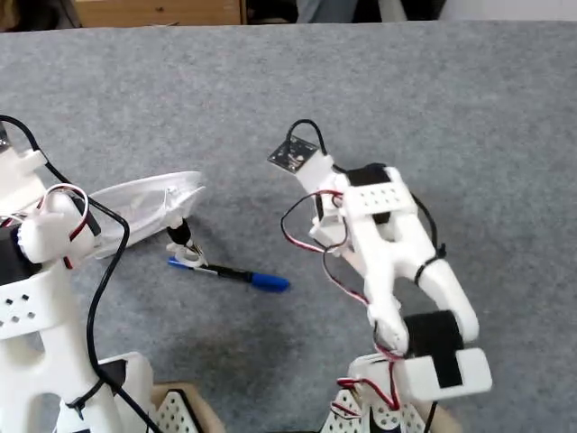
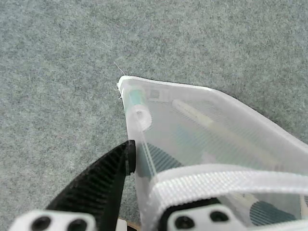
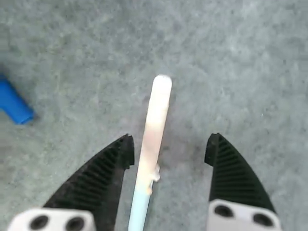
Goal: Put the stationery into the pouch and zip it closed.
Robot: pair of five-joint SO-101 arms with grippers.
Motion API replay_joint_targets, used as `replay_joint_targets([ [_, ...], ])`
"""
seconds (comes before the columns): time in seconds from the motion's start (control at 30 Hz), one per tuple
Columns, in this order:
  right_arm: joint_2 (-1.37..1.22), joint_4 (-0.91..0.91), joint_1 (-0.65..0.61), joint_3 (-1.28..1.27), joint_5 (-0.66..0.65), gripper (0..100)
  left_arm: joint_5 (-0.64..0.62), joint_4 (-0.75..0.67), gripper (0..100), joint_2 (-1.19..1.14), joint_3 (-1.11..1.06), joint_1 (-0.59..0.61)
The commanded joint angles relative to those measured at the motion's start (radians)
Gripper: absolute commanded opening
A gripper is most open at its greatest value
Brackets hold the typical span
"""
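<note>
A translucent white pouch [image 1: 149,203] lies at the left on the grey mat, and my left gripper [image 2: 139,163] is shut on its open edge, one black finger [image 2: 96,185] outside the pouch [image 2: 207,130]. Pens show through its wall. A blue-capped pen [image 1: 225,273] lies on the mat just in front of the pouch. My right gripper [image 3: 168,144] stands open, pointing down over a white pen [image 3: 154,130] that lies between its fingers without touching them. The blue cap [image 3: 14,103] lies off to one side there. In the high view the right arm [image 1: 379,234] is in the middle.
Grey felt mat [image 1: 451,108] covers the table, with free room at the back and right. A wooden edge [image 1: 158,11] runs along the far side. Tan pieces sit at the arm bases at the front.
</note>
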State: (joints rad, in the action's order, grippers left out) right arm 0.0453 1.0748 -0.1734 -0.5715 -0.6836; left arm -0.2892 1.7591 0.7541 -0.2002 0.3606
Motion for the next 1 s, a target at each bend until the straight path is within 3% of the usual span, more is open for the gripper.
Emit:
replay_joint_targets([
  [0.0,-0.036,-0.052,-0.025,0.045,0.009,25.0,0.008,-0.003,3,0.015,0.013,-0.012],
  [0.43,-0.288,-0.094,-0.026,0.177,0.011,24.8,0.008,-0.011,3,0.015,0.015,-0.012],
  [0.7,-0.326,-0.091,-0.026,0.225,0.011,1.0,0.008,-0.011,3,0.015,0.015,-0.012],
  [0.97,-0.271,-0.011,-0.021,0.246,0.011,1.2,0.008,-0.011,3,0.015,0.013,-0.012],
])
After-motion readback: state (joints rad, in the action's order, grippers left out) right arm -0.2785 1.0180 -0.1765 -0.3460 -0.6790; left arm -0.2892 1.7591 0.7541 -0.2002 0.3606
